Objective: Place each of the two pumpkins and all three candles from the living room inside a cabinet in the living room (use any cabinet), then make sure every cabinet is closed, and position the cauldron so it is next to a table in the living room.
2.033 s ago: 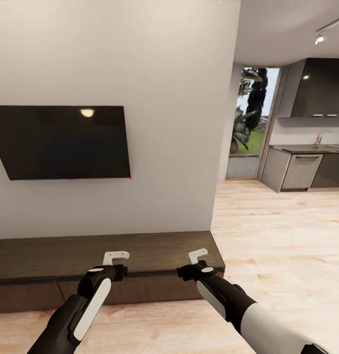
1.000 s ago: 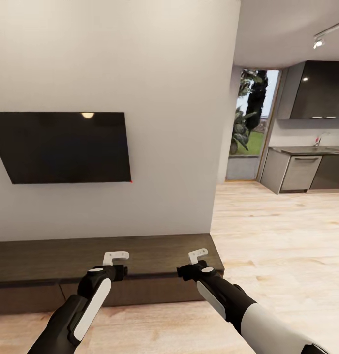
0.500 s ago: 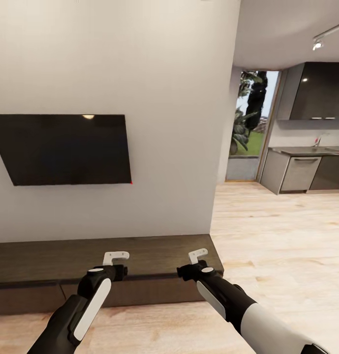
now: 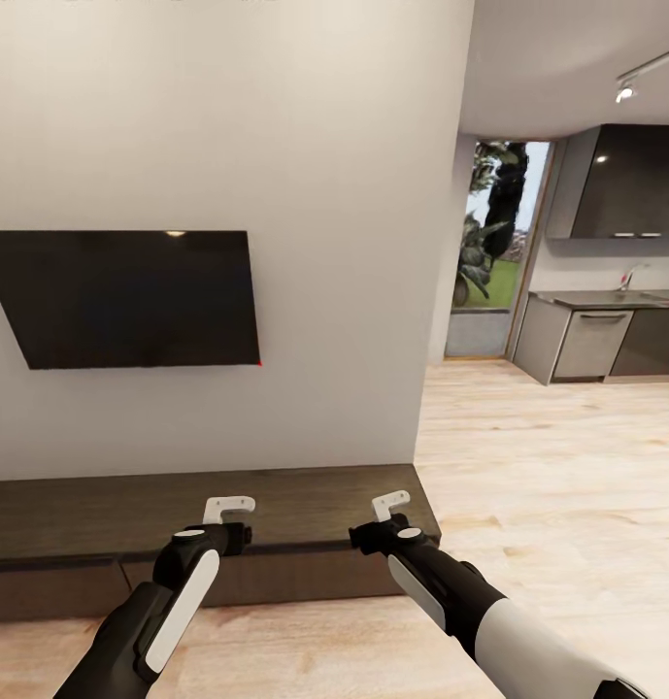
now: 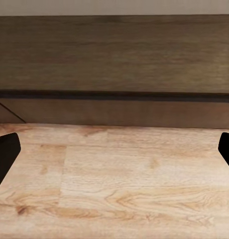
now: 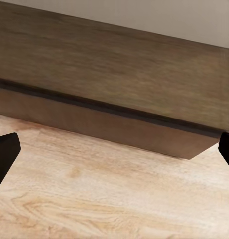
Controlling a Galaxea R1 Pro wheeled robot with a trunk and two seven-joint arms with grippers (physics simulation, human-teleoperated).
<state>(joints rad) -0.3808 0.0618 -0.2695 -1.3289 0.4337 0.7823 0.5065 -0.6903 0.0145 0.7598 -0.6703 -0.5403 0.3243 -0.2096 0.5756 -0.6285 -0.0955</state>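
Note:
The long, low dark brown cabinet (image 4: 295, 500) runs along the wall in front of me, its flat fronts flush and shut. My left gripper (image 4: 228, 506) and right gripper (image 4: 390, 502) hover side by side above the floor just before its front edge, both open and empty. The left wrist view has the cabinet (image 5: 114, 59) beyond the wide-apart black fingertips (image 5: 5, 154) of the left gripper (image 5: 114, 154). In the right wrist view the right gripper (image 6: 114, 154) faces the cabinet's end corner (image 6: 194, 144). Pumpkins, candles, cauldron and table are out of view.
A black TV (image 4: 130, 296) hangs on the white wall (image 4: 324, 194) above the cabinet. The wall ends at a corner on the right, where light wood floor (image 4: 548, 466) runs to a kitchen with grey units (image 4: 591, 340) and a glass door (image 4: 494, 243).
The whole picture has shifted a little: TV and cabinet sit slightly lower, so the camera moved. Both arms hold the same pose, grippers still open.

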